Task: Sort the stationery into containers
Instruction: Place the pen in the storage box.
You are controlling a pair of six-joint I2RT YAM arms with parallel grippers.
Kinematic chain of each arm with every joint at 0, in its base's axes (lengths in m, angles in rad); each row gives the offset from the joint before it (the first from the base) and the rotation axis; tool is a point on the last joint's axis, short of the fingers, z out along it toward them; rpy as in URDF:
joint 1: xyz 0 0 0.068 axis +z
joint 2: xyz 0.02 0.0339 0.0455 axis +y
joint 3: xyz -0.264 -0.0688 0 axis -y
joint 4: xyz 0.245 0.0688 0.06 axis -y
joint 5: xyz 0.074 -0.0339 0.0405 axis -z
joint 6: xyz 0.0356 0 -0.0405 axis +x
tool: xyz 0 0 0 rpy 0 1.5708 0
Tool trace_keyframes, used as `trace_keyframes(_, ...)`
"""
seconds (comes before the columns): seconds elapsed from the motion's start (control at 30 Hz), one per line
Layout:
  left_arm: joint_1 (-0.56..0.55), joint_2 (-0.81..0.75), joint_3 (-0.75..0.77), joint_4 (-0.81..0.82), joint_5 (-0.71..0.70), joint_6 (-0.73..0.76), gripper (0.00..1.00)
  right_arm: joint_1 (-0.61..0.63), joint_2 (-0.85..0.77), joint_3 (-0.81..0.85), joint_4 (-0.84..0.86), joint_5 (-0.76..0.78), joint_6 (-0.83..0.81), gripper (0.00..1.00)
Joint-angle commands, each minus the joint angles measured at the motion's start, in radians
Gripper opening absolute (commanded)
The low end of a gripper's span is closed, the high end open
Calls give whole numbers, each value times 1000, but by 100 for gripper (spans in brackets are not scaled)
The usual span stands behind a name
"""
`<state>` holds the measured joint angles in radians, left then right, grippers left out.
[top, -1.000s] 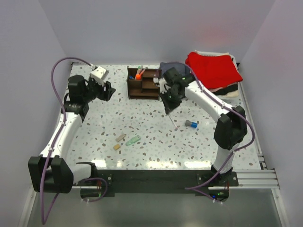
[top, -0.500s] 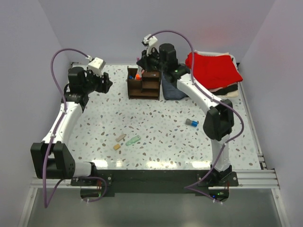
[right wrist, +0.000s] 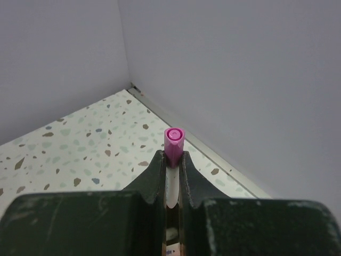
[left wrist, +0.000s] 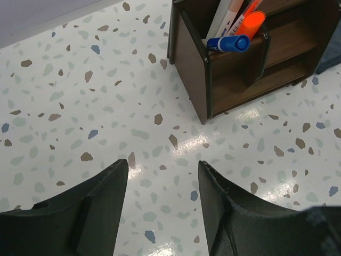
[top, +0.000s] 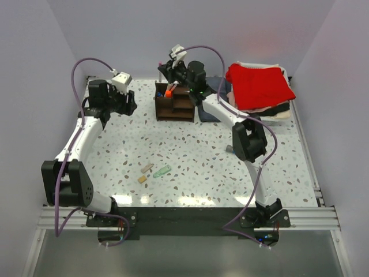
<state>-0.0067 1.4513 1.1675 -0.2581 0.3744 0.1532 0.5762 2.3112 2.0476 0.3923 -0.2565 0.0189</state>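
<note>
**Top view:** the organizer [top: 174, 105] sits on the speckled table [top: 190, 144], upper centre of the frame. An orange-capped marker [top: 169, 91] stands in its left rear compartment. The right gripper [top: 164, 69] hangs at the organizer's back left corner, close to the far wall; its jaws are too small to read from here. The left gripper [top: 131, 107] is in the upper left of the frame, left of the organizer and not touching it. Loose stock is still on the table, lower centre-left and well apart from the organizer: two tan blocks [top: 147, 168] and a pale green piece [top: 162, 171] just right of the upper block. A red cloth [top: 259, 85] is piled upper right, and a dark cloth [top: 209, 113] lies just beside the organizer's right side.

**Left wrist:** the left gripper's fingers [left wrist: 80, 213] fill the bottom of the frame, spread apart, with only bare table between them. The organizer is at upper right. A blue-capped pen [left wrist: 229, 44], the orange-capped marker and a white-barrelled pen [left wrist: 226, 16] lean together in its near corner compartment.

**Right wrist:** the right gripper is pressed tight on a pink pen [right wrist: 174, 141]. The pink cap pokes out just past the fingertips (the barrel below is white). The pen is held upright, cap up.
</note>
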Motion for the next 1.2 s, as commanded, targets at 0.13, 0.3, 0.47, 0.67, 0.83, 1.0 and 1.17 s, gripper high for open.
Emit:
trace_keyframes(0.13,7,32,77,6,-20,45,60,28,17,-4,155,-35,-112,0)
trace_keyframes(0.3,7,31,69,10,-20,43,60,39,-7,-82,174,-36,-155,0)
trace_keyframes(0.47,7,29,49,22,-11,34,60,53,-52,-165,214,-17,-191,0)
trace_keyframes(0.67,7,37,44,34,12,23,60,59,-65,-214,192,36,-227,0)
trace_keyframes(0.83,7,46,46,39,23,14,60,62,-67,-237,204,77,-246,0)
trace_keyframes(1.0,7,52,44,42,38,5,60,62,-90,-250,247,114,-270,0)
trace_keyframes(1.17,7,60,54,54,52,-4,60,62,-46,-185,123,117,-295,0)
